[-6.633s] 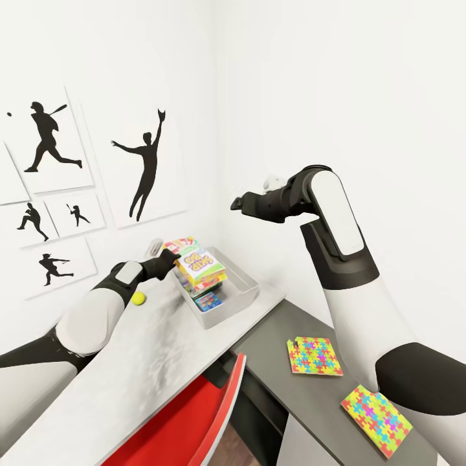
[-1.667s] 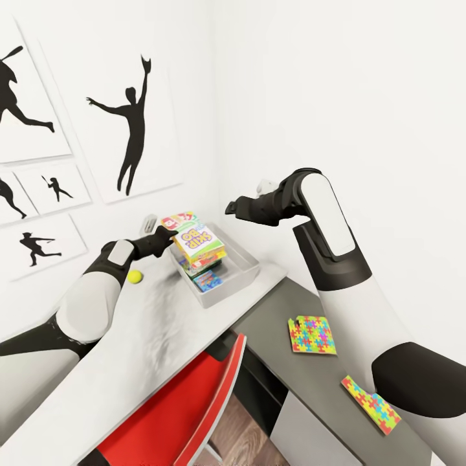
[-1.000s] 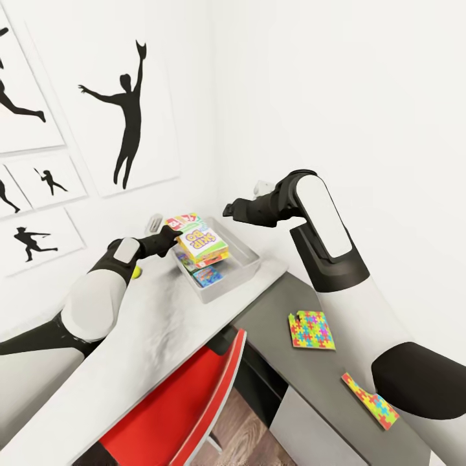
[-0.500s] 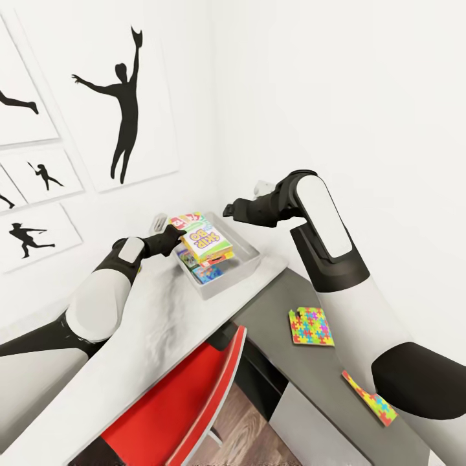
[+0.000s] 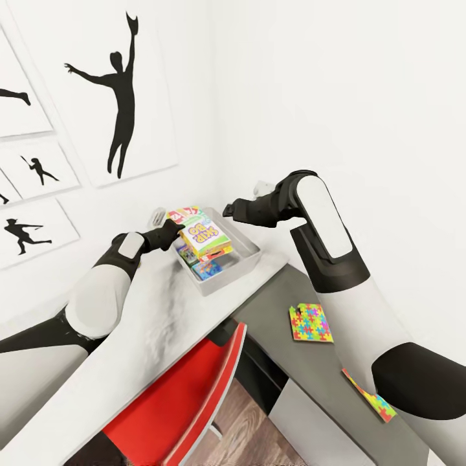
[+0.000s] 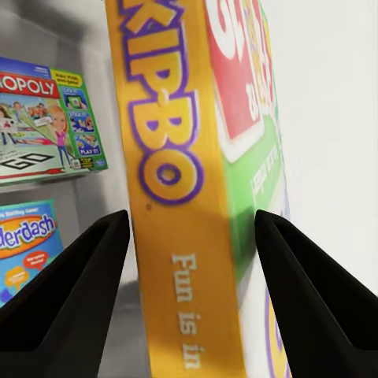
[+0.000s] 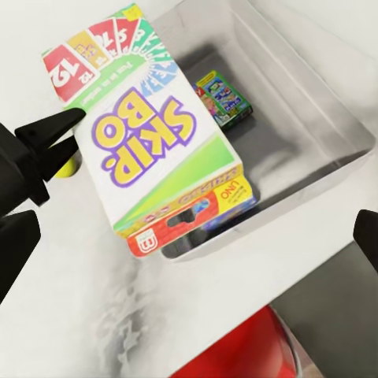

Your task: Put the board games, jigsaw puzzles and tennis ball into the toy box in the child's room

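Observation:
My left gripper (image 5: 173,231) is shut on the edge of a Skip-Bo board game (image 5: 202,235), held tilted over the grey toy box (image 5: 241,266) on the table (image 5: 155,323). In the left wrist view its fingers (image 6: 71,299) clamp the orange box edge (image 6: 185,205). Other game boxes (image 7: 189,220) lie in the toy box (image 7: 315,181) beneath it. My right gripper (image 5: 228,210) hangs open above the bin. Two jigsaw puzzles (image 5: 310,322) (image 5: 372,401) lie on the dark cabinet top. A sliver of the tennis ball (image 7: 69,165) shows beside the left gripper.
A red chair (image 5: 188,401) stands tucked under the table's front edge. The white walls meet in a corner right behind the toy box. Baseball silhouettes (image 5: 116,90) hang on the left wall. My right arm (image 5: 330,233) covers part of the nearer puzzle.
The camera has shifted, sliding the wall pictures left. My left gripper still holds the Skip-Bo box over the toy box, and the ball has gone behind my left arm in the head view.

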You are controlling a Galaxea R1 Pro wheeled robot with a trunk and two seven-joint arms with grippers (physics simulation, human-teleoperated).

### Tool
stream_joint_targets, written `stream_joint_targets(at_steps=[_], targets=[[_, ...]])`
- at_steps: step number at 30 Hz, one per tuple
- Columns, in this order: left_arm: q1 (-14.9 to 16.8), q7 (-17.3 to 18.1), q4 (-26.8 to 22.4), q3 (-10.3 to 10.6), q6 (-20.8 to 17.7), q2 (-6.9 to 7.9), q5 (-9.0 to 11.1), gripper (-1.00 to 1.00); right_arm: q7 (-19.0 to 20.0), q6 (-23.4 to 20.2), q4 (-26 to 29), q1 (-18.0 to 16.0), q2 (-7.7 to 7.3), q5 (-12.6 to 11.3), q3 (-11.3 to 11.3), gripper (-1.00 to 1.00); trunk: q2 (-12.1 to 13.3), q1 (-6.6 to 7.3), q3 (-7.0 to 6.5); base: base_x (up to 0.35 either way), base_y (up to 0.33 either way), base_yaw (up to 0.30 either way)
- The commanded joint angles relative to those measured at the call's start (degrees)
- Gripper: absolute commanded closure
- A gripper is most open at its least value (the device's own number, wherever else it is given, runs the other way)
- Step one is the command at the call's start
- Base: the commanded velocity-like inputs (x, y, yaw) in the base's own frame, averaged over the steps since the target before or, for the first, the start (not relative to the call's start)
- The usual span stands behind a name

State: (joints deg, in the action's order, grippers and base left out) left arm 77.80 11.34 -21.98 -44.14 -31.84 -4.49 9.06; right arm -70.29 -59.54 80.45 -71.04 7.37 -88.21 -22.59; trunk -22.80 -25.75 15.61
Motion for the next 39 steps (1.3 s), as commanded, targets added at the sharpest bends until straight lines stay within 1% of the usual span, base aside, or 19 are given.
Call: stream_joint_targets(at_steps=[1, 4, 9, 16, 23, 32, 37, 39], targets=[[0.1, -0.1, -0.1, -0.3, -0.4, -0.04, 0.3, 1.0, -0.6, -0.5, 0.0, -0.1, 0.01, -0.5, 0.0, -1.0, -0.1, -0.03, 0.21, 0.0, 0.0, 0.0], [0.2, 0.0, -0.1, -0.3, -0.3, -0.02, 0.3, 1.0, -0.6, -0.5, 0.0, -0.1, 0.01, -0.5, 0.0, -1.0, -0.1, -0.03, 0.49, 0.0, 0.0, 0.0], [0.2, 0.0, -0.1, 0.3, -0.2, -0.02, 0.3, 1.0, -0.5, -0.5, 0.1, -0.1, 0.01, -0.5, 0.0, -1.0, -0.1, -0.03, 0.97, 0.0, 0.0, 0.0], [0.2, 0.0, -0.1, 0.5, -0.1, 0.01, 0.2, 1.0, -0.5, -0.5, 0.1, -0.1, 0.01, -0.5, 0.0, -1.0, -0.1, -0.03, 1.63, 0.0, 0.0, 0.0], [0.2, 0.0, 0.0, 0.5, 1.8, -0.11, 0.2, 1.0, -0.5, -0.5, 0.3, -0.1, 0.01, -0.5, 0.0, -1.0, -0.1, -0.03, 2.28, 0.0, 0.0, 0.0], [0.2, 0.1, -0.1, 0.6, 2.1, -0.17, 0.3, 1.0, -0.5, -0.5, 0.5, -0.1, 0.01, -0.5, 0.0, -1.0, -0.1, -0.03, 3.13, 0.0, 0.0, 0.0], [0.2, 0.3, -0.1, 3.3, 2.5, -0.1, 0.3, 1.0, -0.5, -0.5, 0.5, -0.1, 0.06, -0.5, -0.2, -1.0, -0.1, -0.03, 3.61, 0.0, 0.0, 0.0], [0.2, 0.4, -0.1, 3.9, 2.6, -0.09, 0.3, 1.0, -0.5, -0.5, 0.5, -0.1, 0.07, -0.5, -0.5, -1.0, -0.1, -0.03, 3.79, 0.0, 0.0, 0.0]])
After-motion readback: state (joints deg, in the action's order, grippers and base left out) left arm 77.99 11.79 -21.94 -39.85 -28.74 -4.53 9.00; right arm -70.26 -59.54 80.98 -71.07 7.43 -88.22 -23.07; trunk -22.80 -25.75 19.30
